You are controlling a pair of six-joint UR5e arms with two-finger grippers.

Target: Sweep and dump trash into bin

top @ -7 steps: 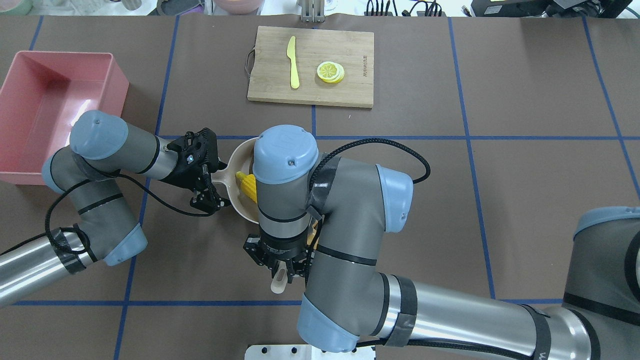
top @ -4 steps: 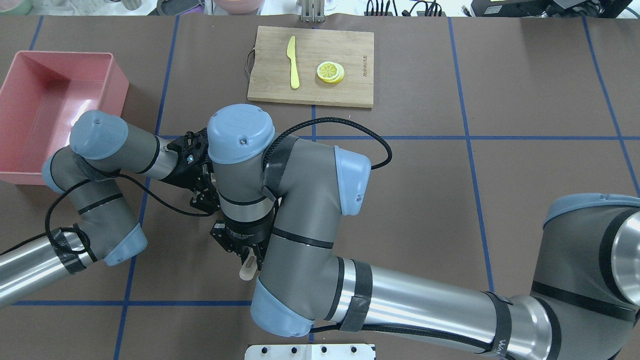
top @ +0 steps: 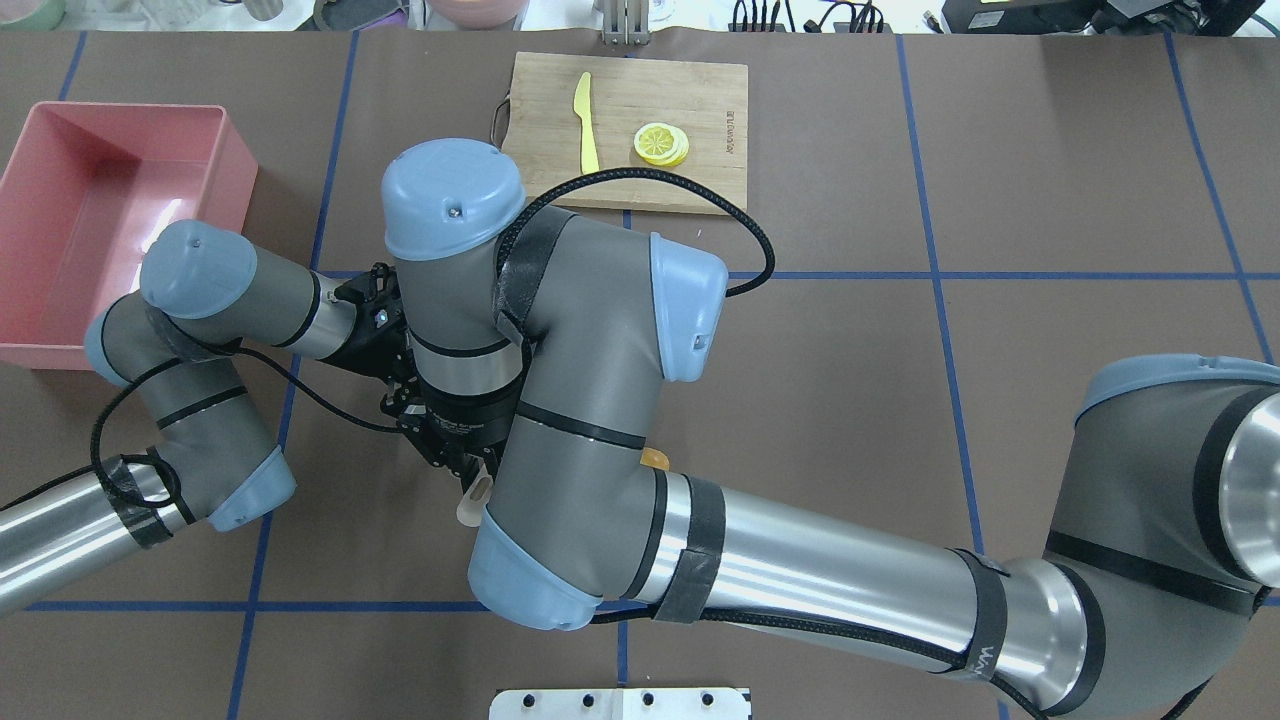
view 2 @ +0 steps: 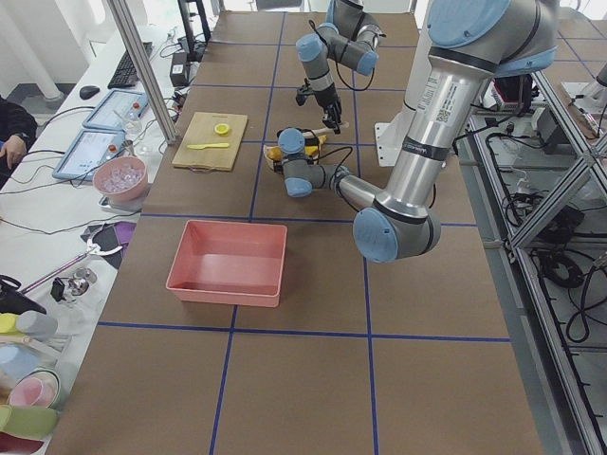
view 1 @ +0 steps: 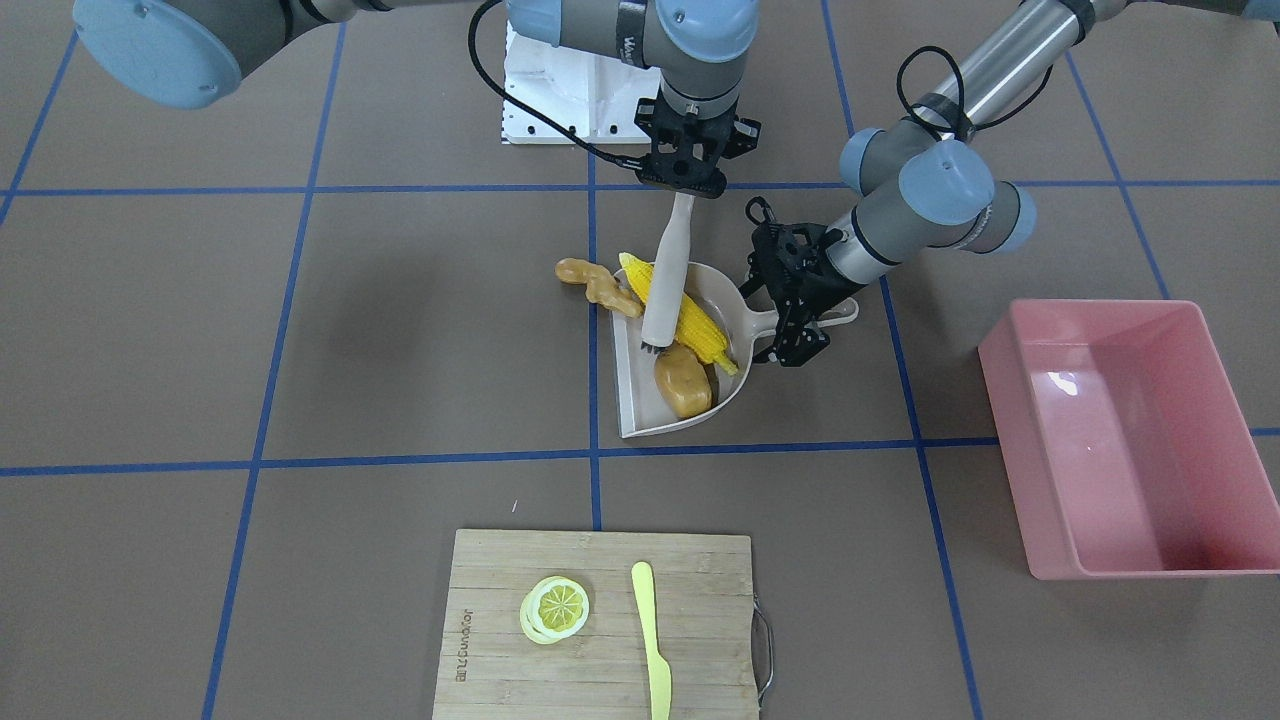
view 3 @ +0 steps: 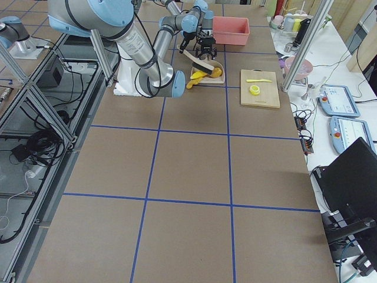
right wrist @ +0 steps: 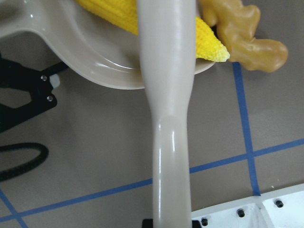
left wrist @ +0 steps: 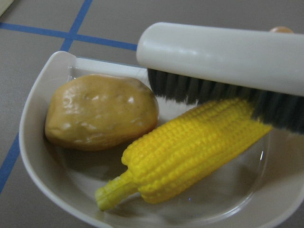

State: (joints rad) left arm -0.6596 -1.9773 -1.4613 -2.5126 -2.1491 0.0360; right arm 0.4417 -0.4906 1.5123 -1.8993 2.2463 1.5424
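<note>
A pale beige dustpan (view 1: 632,425) lies mid-table with the yellow corn cob (view 1: 700,328) and the brown potato (view 1: 683,382) inside it. The tan ginger root (view 1: 597,284) lies on the table at the pan's open edge. My right gripper (view 1: 686,185) is shut on a beige brush (view 1: 665,290), whose bristles rest over the corn. My left gripper (view 1: 790,325) is wide open at the dustpan handle (view 1: 848,312). The left wrist view shows the potato (left wrist: 102,111), corn (left wrist: 190,156) and brush (left wrist: 223,52). The pink bin (top: 100,220) stands empty beyond my left arm.
A bamboo cutting board (view 1: 700,590) with a lemon slice (view 1: 555,608) and a pale yellow knife (view 1: 655,640) sits at the far side. In the overhead view my right arm (top: 560,330) hides the dustpan.
My right arm has swung toward my left side with the brush, drawing it across the dustpan and now covering the pan and corn from above. My left arm has not moved.
</note>
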